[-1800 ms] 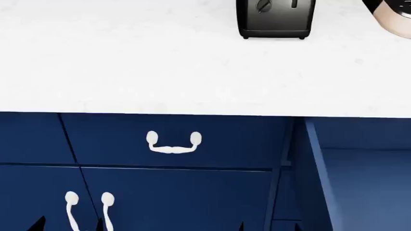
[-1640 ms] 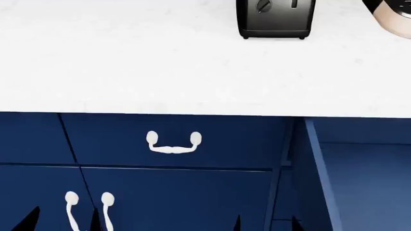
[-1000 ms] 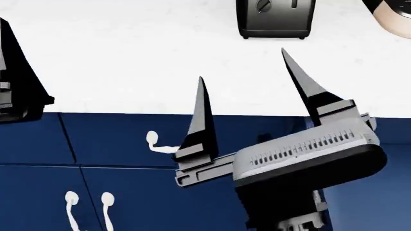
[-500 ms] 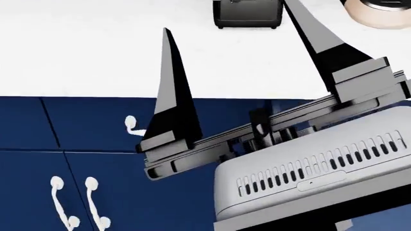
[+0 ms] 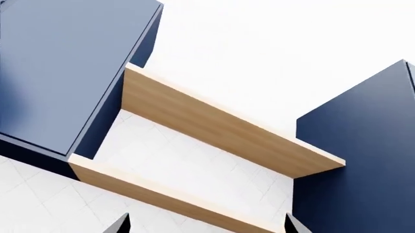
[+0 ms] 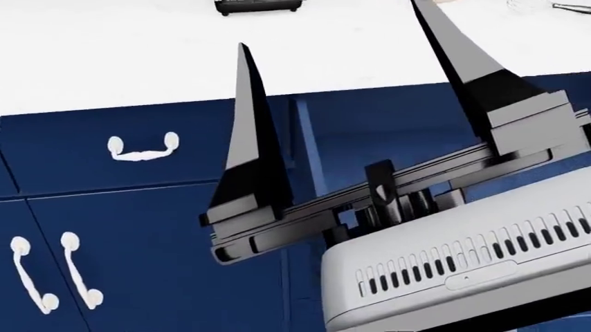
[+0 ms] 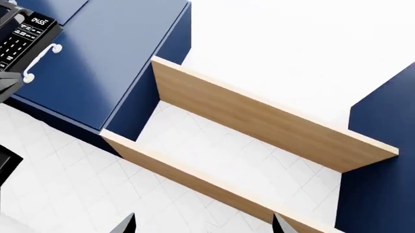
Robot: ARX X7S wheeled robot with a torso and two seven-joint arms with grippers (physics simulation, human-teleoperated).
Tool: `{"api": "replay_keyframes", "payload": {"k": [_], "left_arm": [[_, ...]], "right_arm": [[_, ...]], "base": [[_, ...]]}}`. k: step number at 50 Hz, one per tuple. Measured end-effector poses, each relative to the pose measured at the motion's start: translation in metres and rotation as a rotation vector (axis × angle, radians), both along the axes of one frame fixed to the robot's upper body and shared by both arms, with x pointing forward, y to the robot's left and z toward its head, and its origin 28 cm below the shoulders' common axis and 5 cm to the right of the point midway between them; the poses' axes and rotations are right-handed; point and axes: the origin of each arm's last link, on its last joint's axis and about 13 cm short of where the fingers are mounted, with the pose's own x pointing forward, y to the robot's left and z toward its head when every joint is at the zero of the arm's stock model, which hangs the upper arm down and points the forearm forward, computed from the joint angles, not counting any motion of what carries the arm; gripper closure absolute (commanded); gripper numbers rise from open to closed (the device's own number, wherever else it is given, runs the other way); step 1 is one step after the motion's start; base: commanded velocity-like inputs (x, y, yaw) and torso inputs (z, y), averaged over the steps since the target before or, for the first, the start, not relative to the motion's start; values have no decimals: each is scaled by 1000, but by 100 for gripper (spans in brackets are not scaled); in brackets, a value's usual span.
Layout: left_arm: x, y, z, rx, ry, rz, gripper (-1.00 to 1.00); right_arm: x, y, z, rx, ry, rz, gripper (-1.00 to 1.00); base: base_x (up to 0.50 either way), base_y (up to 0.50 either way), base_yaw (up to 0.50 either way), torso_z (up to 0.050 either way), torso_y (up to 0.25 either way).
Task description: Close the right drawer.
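In the head view the right drawer (image 6: 308, 149) stands open below the white counter. Only its navy left side wall and a strip of its inside show. Its front panel and handle are hidden behind my right gripper (image 6: 331, 28). That gripper is raised close to the camera, fingers wide apart and empty, in front of the drawer. In the right wrist view its fingertips (image 7: 126, 225) frame wall shelves. My left gripper (image 5: 206, 227) is open and empty and shows only in its wrist view, facing upper cabinets.
A closed navy drawer with a white bow handle (image 6: 143, 146) is left of the open one. Cabinet doors with upright white handles (image 6: 79, 270) are below it. A black toaster (image 6: 259, 5) sits on the counter (image 6: 111, 55). Wooden shelves (image 7: 259, 121) and a keypad (image 7: 23, 34) show above.
The head view has swung right, so the cabinet fronts slid left and the open drawer's side wall came to the middle. My right gripper stays raised before the camera.
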Motion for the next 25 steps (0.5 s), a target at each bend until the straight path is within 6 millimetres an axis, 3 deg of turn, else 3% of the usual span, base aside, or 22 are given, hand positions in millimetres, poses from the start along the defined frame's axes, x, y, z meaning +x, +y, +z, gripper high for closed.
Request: {"api": "replay_keyframes", "payload": {"k": [25], "left_arm": [[-5, -4, -2, 20, 1, -19, -100]], "right_arm": [[-4, 0, -2, -33, -30, -20, -100]], "base": [[-292, 72, -500, 0, 0]]}}
